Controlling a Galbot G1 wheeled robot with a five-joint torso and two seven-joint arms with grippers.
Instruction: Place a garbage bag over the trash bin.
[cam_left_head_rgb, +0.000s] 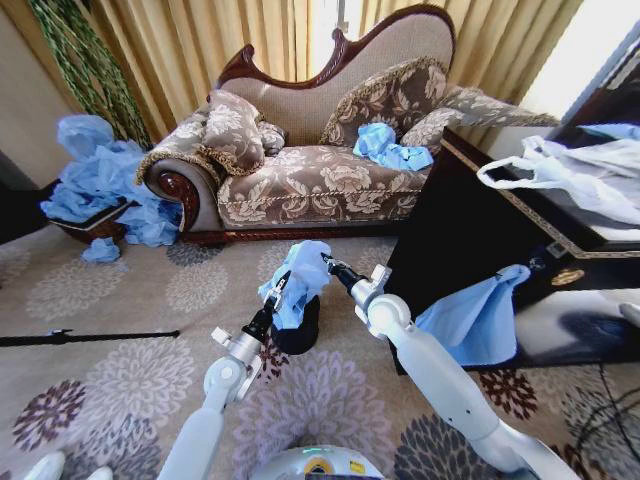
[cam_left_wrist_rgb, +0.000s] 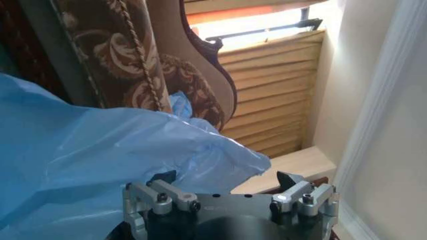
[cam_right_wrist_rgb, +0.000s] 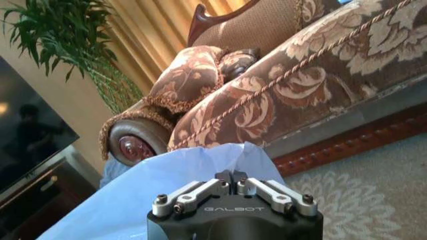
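Sofa (cam_left_head_rgb: 320, 170) is being seen across the upper centre of the head view. Garbage bag (cam_left_head_rgb: 297, 283) is being held bunched at frame centre, above the trash bin (cam_left_head_rgb: 297, 335) just below. Left pincer (cam_left_head_rgb: 276, 290), fingers spread wide, is being pressed against the film's left side; right pincer (cam_left_head_rgb: 328, 262), fingers together on the film's right edge. Risk judged: thin film being lost from the unclamped left side, mouth collapsing before the rim is being covered.

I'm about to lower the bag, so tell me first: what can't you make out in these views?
- Trash bin rim, head view: covered by the garbage bag.
- Bag mouth, all views: lost in bunched film, so unclear whether it is spread.
- Right gripper contact, right wrist view: fingertips meet against film.
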